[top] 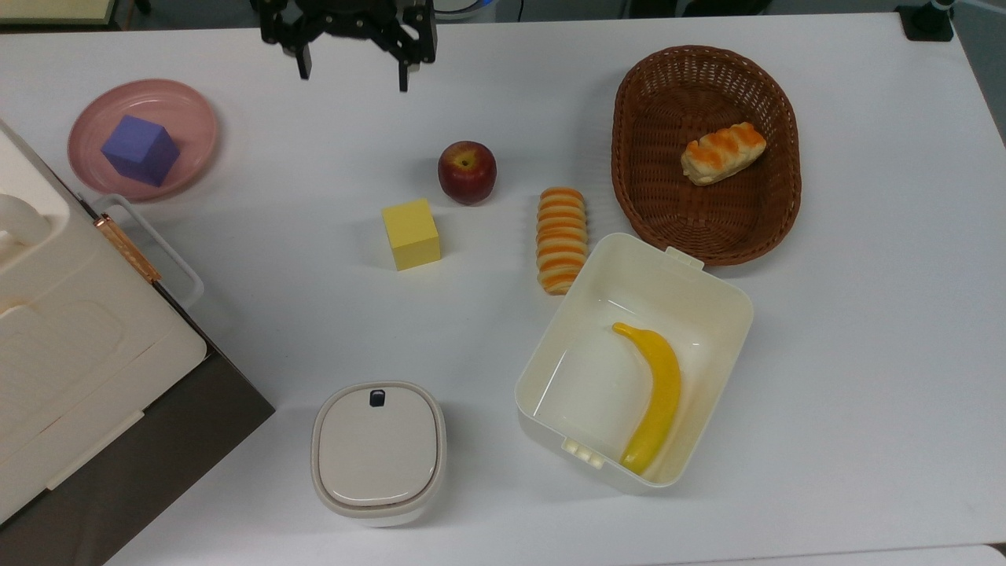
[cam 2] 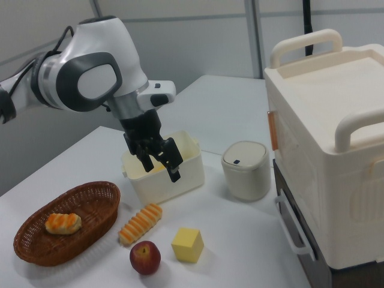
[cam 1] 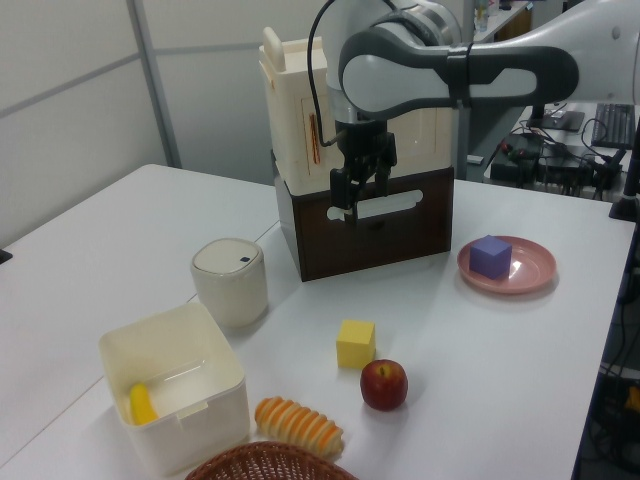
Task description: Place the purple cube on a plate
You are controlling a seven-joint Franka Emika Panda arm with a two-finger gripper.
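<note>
One purple cube [top: 140, 149] resting inside the pink plate [top: 192, 118] near the tabletop's corner, well apart from the empty, spread-fingered gripper [top: 352, 75] hovering beside it along the same edge.

Hand [top: 352, 72] raised high, fingers [top: 403, 75] spread wide apart, empty, pointing down; arm reaching across.

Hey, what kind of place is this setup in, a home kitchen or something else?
Probably a robotics lab or office, not a kitchen. A robot arm's open hand hangs over a white table laid out with test items such as the purple cube on a pink plate, and desks with cables and equipment stand behind.
</note>
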